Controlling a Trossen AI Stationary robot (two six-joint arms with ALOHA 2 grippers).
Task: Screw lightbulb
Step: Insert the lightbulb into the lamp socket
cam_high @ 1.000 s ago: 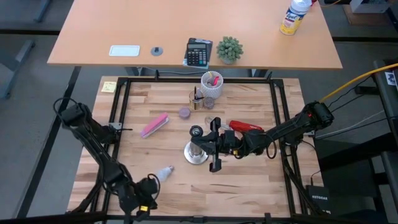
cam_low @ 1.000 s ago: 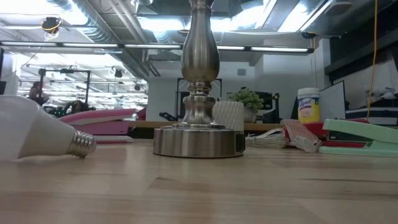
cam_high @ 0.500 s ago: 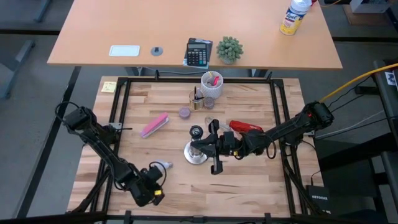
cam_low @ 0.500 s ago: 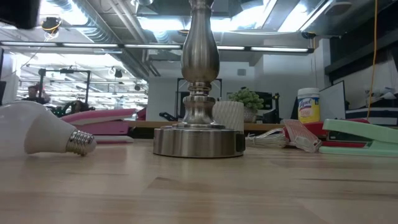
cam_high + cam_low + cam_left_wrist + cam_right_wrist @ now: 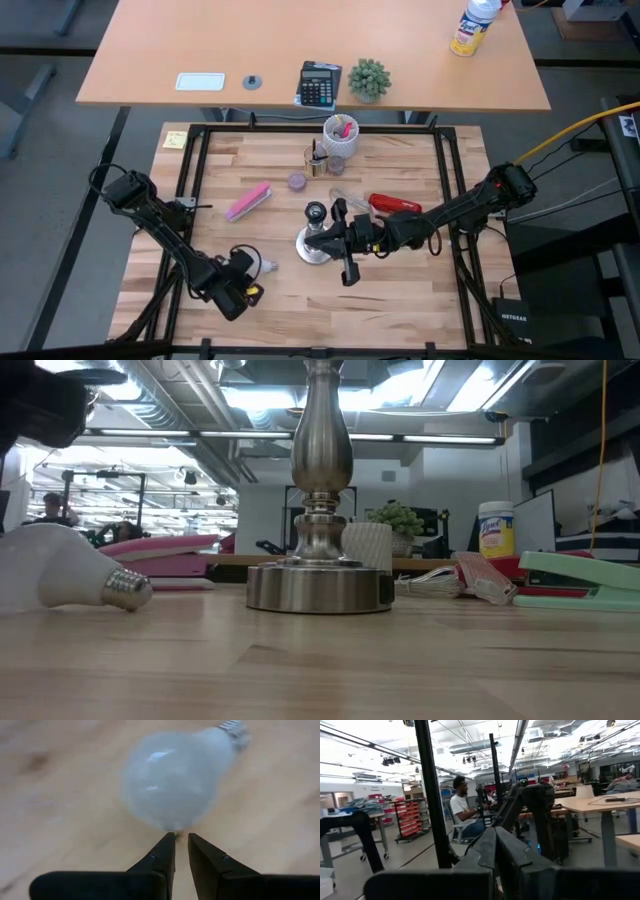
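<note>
Lay on its side, lightbulb (image 5: 262,267) at near left of tabletop (image 5: 400,290), ungrasped, left claw (image 5: 181,847) nearly shut just in front of it; right claw (image 5: 343,243) shut empty by lamp stand (image 5: 316,243).

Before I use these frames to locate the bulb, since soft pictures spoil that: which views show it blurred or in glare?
Left wrist view: the white frosted lightbulb lies soft and out of focus beyond the sharper fingers of the left gripper, with a small glare patch on its glass. Low view: its left part runs off the frame, evenly lit. High view: it is tiny.
</note>
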